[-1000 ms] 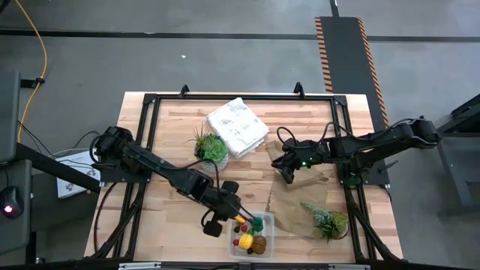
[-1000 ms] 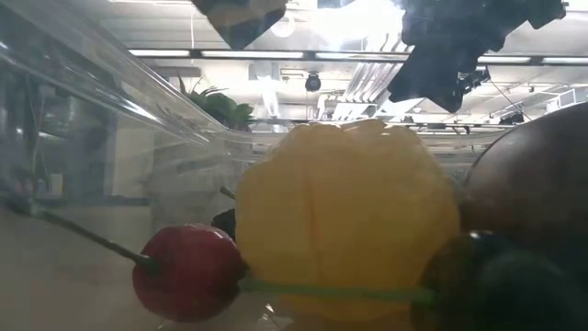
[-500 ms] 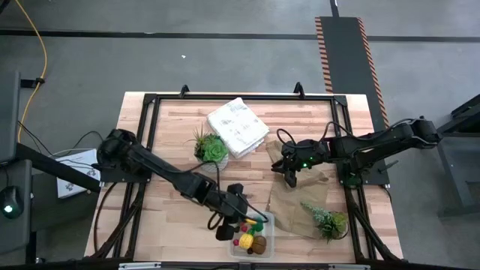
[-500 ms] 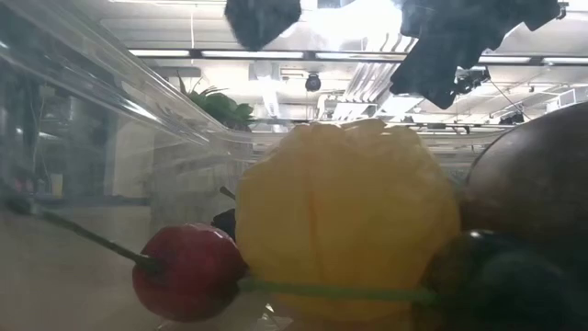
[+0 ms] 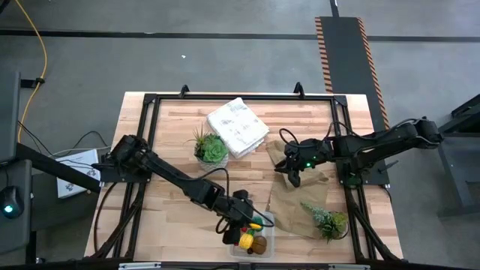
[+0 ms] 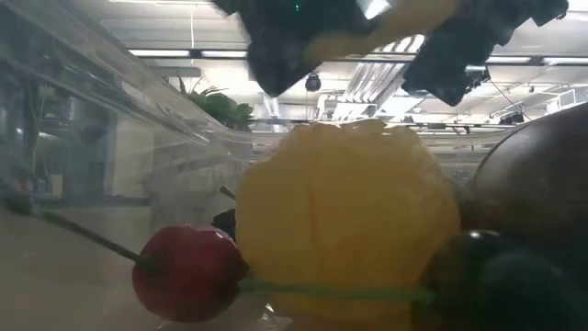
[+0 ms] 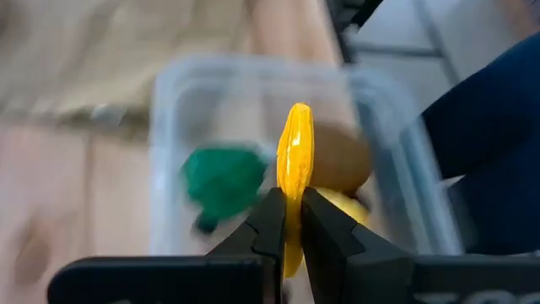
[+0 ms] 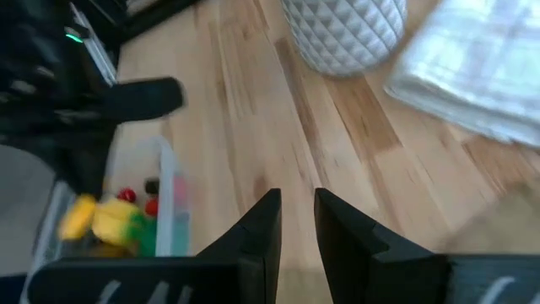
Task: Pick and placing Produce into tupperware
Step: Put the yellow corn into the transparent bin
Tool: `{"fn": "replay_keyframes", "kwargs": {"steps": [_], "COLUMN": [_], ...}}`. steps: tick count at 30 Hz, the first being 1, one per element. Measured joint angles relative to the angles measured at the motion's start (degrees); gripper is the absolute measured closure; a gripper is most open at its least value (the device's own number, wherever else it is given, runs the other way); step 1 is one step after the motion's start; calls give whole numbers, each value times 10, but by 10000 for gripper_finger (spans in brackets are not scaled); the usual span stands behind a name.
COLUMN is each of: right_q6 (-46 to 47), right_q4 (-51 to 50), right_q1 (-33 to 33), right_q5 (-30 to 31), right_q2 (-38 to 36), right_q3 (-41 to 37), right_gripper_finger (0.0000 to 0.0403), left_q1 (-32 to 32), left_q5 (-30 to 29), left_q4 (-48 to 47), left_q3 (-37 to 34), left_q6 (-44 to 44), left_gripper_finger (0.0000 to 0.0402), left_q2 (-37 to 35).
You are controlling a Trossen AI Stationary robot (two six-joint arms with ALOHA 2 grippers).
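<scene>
The left gripper (image 7: 291, 221) has its jaws closed on a thin yellow-orange stick (image 7: 294, 160), pinched edge-on between the two fingers (image 7: 272, 221). It hangs over the box (image 7: 165, 127), a clear tub with rounded corners that stands at the near edge of the counter (image 5: 172, 131). From above, the left gripper (image 5: 241, 223) covers the box's (image 5: 268, 235) left part, with the stick (image 5: 254, 222) showing at its tip.

Inside the box lie a green piece (image 7: 223, 180), a brown ball (image 7: 337, 159) and a lemon (image 7: 353, 208). The high view shows the lemon (image 5: 245, 241) beside the brown ball (image 5: 259, 244), with the green piece (image 5: 257, 226) farther in. In the low view the lemon (image 6: 347, 216) fills the middle, a red berry (image 6: 188, 271) on a stem sits to its left, a dark berry (image 6: 478, 276) to its right, and the brown ball (image 6: 542, 184) bulges at the right edge.

The right gripper (image 5: 292, 177) hangs over the crumpled paper bag (image 5: 296, 206) on the right half of the counter, well apart from the box. Its jaws (image 8: 295, 221) stand a narrow gap apart and hold nothing.

A folded cloth (image 5: 237, 127) lies at the far middle, a potted succulent (image 5: 209, 148) just beside it, and a second succulent (image 5: 328, 220) rests on the bag.
</scene>
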Motion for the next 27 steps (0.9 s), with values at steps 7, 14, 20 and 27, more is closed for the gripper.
{"fn": "replay_keyframes", "kwargs": {"steps": [7, 14, 20, 27], "right_q6": [1, 0, 0, 0], "right_q4": [-11, -26, -27, -27], "right_q1": [0, 0, 0, 0], "right_q5": [0, 0, 0, 0], "right_q2": [-13, -16, -16, -16], "right_q3": [0, 0, 0, 0], "right_gripper_finger": [341, 341, 341, 341], "left_q1": [0, 0, 0, 0], "left_q5": [16, 12, 15, 15], "left_q4": [22, 34, 30, 28], "left_q3": [2, 2, 2, 2], "left_q6": [-10, -11, -11, -5], "left_gripper_finger": [380, 380, 380, 366], "left_q2": [29, 29, 29, 29]}}
